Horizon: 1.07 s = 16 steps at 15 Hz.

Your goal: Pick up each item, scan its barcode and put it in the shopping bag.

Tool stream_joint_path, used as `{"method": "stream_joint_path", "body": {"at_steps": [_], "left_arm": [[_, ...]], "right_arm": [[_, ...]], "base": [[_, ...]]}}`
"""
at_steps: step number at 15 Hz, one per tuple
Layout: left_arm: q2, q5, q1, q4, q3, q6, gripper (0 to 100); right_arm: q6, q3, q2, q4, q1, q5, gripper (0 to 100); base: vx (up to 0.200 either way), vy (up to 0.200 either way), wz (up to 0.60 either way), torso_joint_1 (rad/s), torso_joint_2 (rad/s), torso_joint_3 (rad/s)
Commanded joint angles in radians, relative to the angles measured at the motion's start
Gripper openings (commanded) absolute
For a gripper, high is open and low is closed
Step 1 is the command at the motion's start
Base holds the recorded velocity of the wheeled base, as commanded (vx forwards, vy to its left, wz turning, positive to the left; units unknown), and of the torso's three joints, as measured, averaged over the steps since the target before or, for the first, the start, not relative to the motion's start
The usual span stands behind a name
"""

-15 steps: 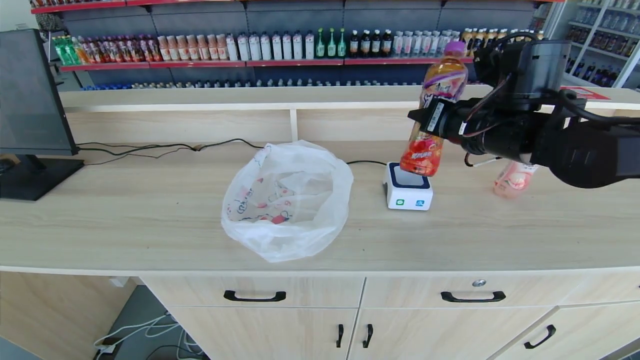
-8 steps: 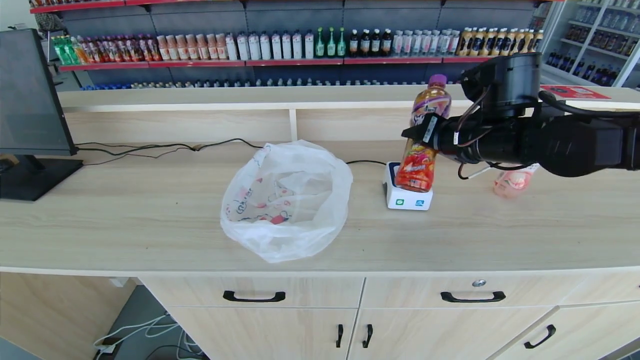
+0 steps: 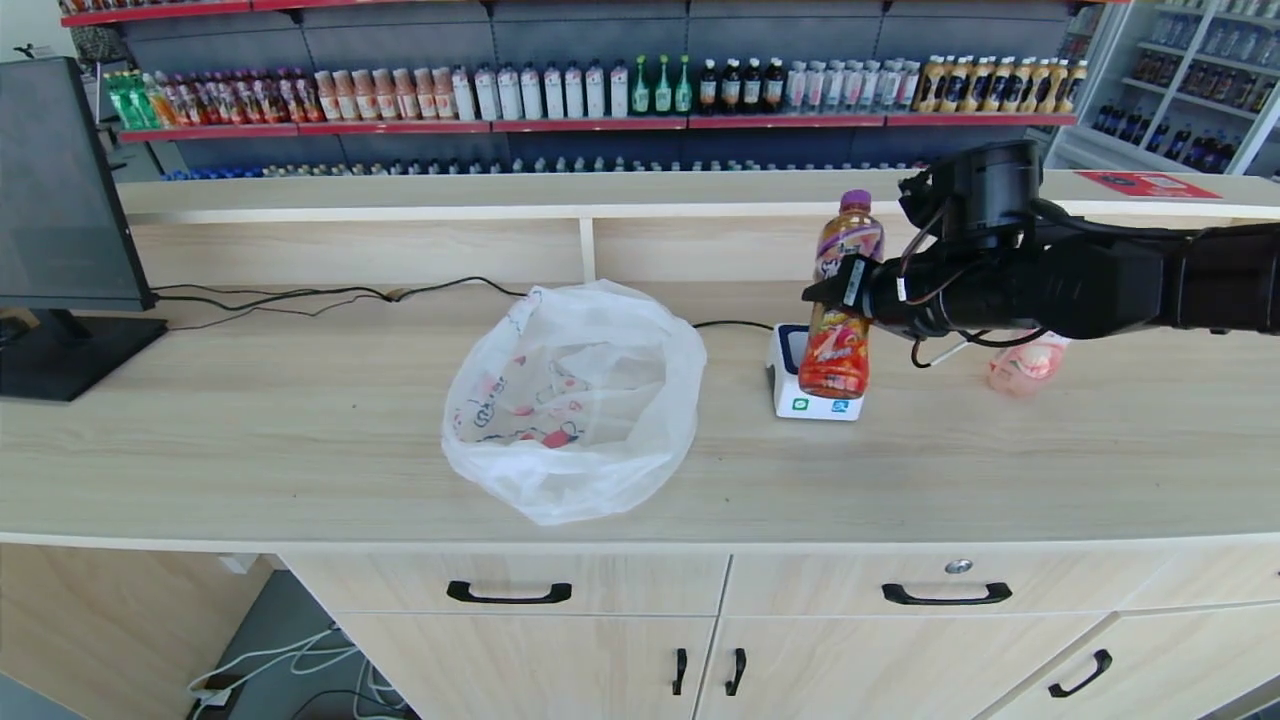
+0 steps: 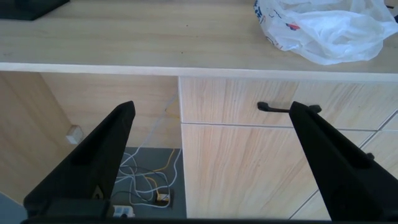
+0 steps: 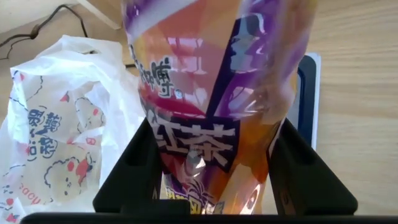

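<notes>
My right gripper (image 3: 846, 284) is shut on an orange drink bottle (image 3: 838, 300) with a purple cap, holding it upright right over the white barcode scanner (image 3: 800, 398). In the right wrist view the bottle (image 5: 208, 99) sits between the two black fingers (image 5: 138, 168), with the scanner (image 5: 309, 93) behind it. The white plastic shopping bag (image 3: 575, 395) lies open on the counter, left of the scanner, and also shows as the bag (image 5: 56, 143) beside the bottle. My left gripper (image 4: 211, 162) hangs open below the counter edge, facing the drawers, with nothing in it.
A pink bottle (image 3: 1028, 362) lies on the counter behind my right arm. A monitor (image 3: 60, 200) stands at the far left, with cables (image 3: 300, 295) running along the counter's back. Shelves of drinks (image 3: 600, 90) fill the background. Drawers with black handles (image 4: 286, 109) sit under the counter (image 3: 300, 450).
My right arm has come down and slightly nearer with the bottle, from above the scanner to just over it. The bag and the pink bottle have not moved.
</notes>
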Motion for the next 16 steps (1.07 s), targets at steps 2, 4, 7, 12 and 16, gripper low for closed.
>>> {"method": "stream_joint_path", "body": {"at_steps": [2, 4, 7, 12, 16], "left_arm": [[0.0, 0.0, 0.001, 0.0, 0.0, 0.003, 100], [0.0, 0.0, 0.001, -0.002, 0.0, 0.012, 100], [0.0, 0.0, -0.001, 0.0, 0.0, 0.012, 100], [0.0, 0.0, 0.001, 0.0, 0.0, 0.012, 100], [0.0, 0.0, 0.001, 0.0, 0.0, 0.012, 100]], "right_arm": [[0.001, -0.013, 0.035, -0.001, -0.019, 0.007, 0], [0.001, -0.026, 0.06, -0.009, -0.019, 0.005, 0], [0.001, -0.058, 0.07, -0.001, -0.019, 0.008, 0], [0.0, -0.073, 0.075, -0.001, -0.029, 0.022, 0], [0.0, -0.076, 0.061, -0.001, -0.029, 0.028, 0]], "base": [[0.0, 0.0, 0.0, 0.0, 0.0, 0.0], [0.0, 0.0, 0.0, 0.0, 0.0, 0.0], [0.0, 0.0, 0.0, 0.0, 0.0, 0.0], [0.0, 0.0, 0.0, 0.0, 0.0, 0.0], [0.0, 0.0, 0.0, 0.0, 0.0, 0.0]]}}
